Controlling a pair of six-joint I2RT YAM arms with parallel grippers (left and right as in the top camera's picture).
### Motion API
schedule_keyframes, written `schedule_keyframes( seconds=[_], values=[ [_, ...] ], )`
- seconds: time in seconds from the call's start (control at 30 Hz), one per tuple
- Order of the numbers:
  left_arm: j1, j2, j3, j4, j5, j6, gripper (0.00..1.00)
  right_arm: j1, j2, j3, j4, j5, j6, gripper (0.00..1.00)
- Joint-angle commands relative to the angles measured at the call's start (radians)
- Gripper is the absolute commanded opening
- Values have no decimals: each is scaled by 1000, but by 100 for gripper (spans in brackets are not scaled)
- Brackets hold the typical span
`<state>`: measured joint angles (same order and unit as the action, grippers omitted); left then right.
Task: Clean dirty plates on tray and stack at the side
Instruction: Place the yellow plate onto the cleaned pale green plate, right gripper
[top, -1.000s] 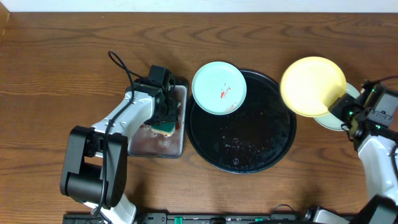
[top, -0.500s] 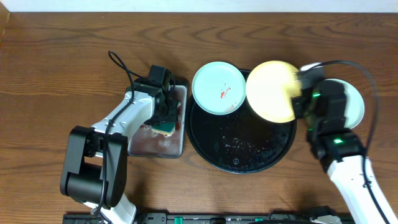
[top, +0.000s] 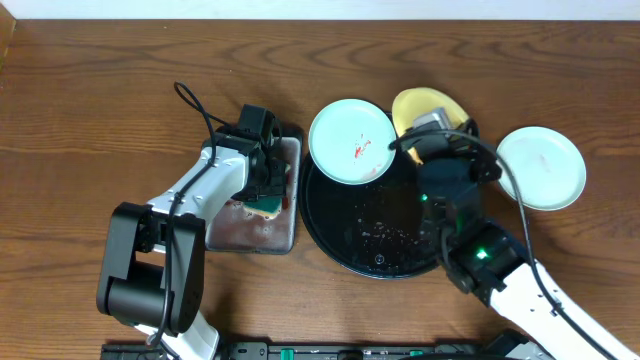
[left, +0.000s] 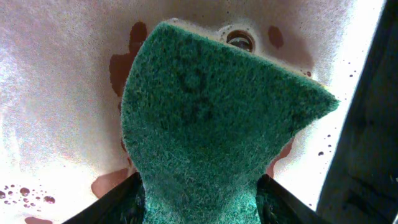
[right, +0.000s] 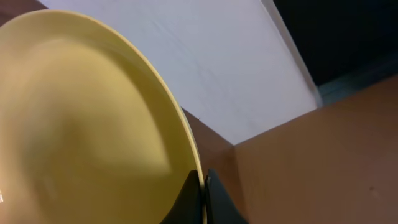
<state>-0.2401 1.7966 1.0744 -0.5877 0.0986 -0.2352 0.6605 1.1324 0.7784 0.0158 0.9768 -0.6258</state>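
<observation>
The black tray sits mid-table. A mint-blue plate smeared with red sauce rests on its upper left rim. A clean mint-blue plate lies on the table to the right. My right gripper is shut on the rim of the yellow plate, holding it tilted over the tray's upper right edge; it also shows in the overhead view. My left gripper is part open around the green sponge, pressed in the grey pan.
The grey metal pan lies left of the tray with reddish soapy water in it. My right arm reaches across the tray's right half. Bare wooden table lies at the back and far left.
My right arm swung left from the table's right side over the tray, carrying the yellow plate and tilting it up. The clean mint plate is now uncovered. The left arm stayed still.
</observation>
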Motion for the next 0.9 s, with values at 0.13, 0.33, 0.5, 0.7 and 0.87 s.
schedule_keyframes(
  seconds=[0.13, 0.33, 0.5, 0.7, 0.87],
  values=[
    [2, 4, -3, -6, -5, 2, 57, 6, 7, 14, 5, 66, -57, 1],
    [2, 4, -3, -6, -5, 2, 57, -54, 18, 13, -4, 65, 157, 1],
    [2, 4, -3, -6, -5, 2, 57, -219, 34, 13, -220, -146, 553, 1],
    [2, 4, -3, -6, -5, 2, 57, -570, 113, 13, -355, -525, 911, 1],
    [2, 4, -3, -6, -5, 2, 57, -854, 192, 13, -341, -829, 1090, 1]
  ],
)
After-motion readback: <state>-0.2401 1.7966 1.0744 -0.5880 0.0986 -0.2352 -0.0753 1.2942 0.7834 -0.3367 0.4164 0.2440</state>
